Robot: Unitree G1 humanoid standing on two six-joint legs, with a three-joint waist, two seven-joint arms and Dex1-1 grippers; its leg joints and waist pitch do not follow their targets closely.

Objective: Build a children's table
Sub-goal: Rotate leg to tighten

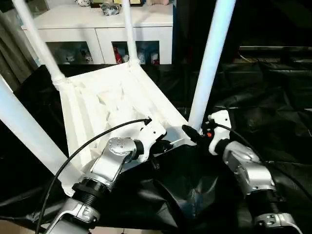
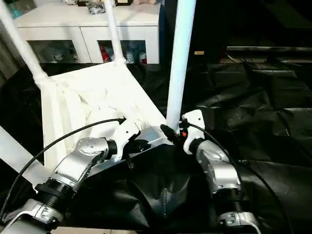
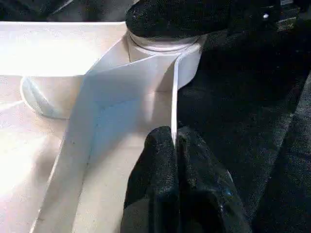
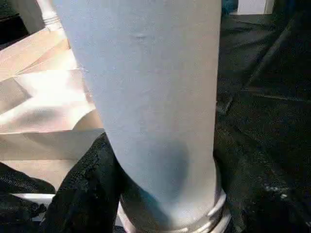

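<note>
The tabletop (image 1: pixel 114 109) lies upside down in the centre-left of the head-camera frame, its ribbed underside facing up, resting on black sheeting (image 1: pixel 273 97) that covers a work table. Four legs stand up out of its corner sockets: one at the upper left (image 1: pixel 36 36), one at the upper middle (image 1: pixel 128 30), one at the lower left (image 1: pixel 27 131), and the near right leg (image 1: pixel 210 61), which rises from the centre to the top edge of the frame. The left gripper (image 1: pixel 163 144) sits at the tabletop's near edge, just below centre; in the left wrist view its two black fingers (image 3: pixel 160 165) are pressed almost together, pinching the thin upright rim wall (image 3: pixel 174 104) of the tabletop between them, close beside the corner socket (image 3: pixel 165 51). The right gripper (image 1: pixel 194 132) is at the foot of the near right leg, right of centre; in the right wrist view its fingers (image 4: pixel 90 174) stand about half open, set around the leg's base, one dark pad lying against the tube just above the socket collar. Behind the table, along the top of the frame, stands a white cabinet (image 1: pixel 105 27) with glass-fronted shelves.
</note>
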